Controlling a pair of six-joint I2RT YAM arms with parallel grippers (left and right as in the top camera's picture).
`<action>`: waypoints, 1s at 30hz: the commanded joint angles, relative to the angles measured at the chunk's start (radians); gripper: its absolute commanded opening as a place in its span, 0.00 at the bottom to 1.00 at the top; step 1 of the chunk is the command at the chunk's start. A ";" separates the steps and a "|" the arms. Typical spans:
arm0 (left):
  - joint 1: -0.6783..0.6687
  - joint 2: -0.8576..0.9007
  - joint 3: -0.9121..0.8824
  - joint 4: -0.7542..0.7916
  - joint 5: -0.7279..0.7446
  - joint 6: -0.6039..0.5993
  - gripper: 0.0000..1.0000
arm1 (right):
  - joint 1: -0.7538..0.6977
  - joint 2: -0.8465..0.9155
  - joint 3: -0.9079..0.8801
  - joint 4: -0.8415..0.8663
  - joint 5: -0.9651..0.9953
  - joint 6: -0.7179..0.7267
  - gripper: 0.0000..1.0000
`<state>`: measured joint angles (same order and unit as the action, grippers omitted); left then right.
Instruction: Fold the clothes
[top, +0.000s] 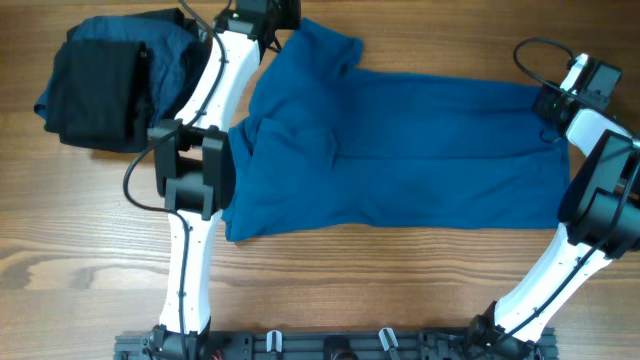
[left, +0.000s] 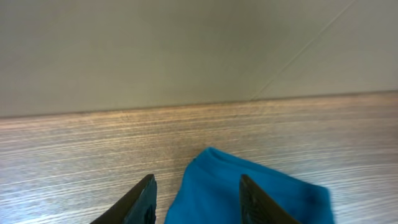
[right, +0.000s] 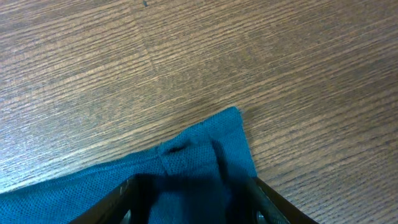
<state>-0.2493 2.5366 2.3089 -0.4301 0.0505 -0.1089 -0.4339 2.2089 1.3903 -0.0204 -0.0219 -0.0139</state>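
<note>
The medium-blue polo shirt (top: 420, 150) lies spread lengthwise across the middle of the table, its left part folded over. My left gripper (top: 268, 22) is at the far edge by the shirt's upper sleeve. In the left wrist view its fingers stand apart, open (left: 196, 180), with a tip of blue fabric (left: 217, 186) between them; bare wood shows beside the left finger. My right gripper (top: 553, 103) is at the shirt's right end. In the right wrist view it is open (right: 191, 183), its fingers straddling the hem corner (right: 205, 146), which is rumpled up into a raised fold.
A pile of black and dark blue clothes (top: 100, 85) sits at the far left corner, beside my left arm (top: 195, 170). A light wall rises behind the table's far edge (left: 186, 106). Bare wood (top: 380, 280) runs along the front.
</note>
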 joint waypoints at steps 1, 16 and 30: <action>-0.008 0.113 0.004 0.045 -0.006 0.023 0.42 | -0.001 0.021 0.015 -0.010 0.007 -0.013 0.54; -0.029 0.211 0.003 -0.012 -0.164 0.102 0.32 | -0.001 0.021 0.015 -0.027 0.006 -0.013 0.36; 0.000 0.211 0.003 -0.061 -0.173 0.102 0.26 | -0.001 0.021 0.015 0.058 0.006 -0.261 0.68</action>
<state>-0.2749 2.7079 2.3276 -0.4633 -0.0811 -0.0273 -0.4339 2.2089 1.3964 0.0109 -0.0185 -0.1513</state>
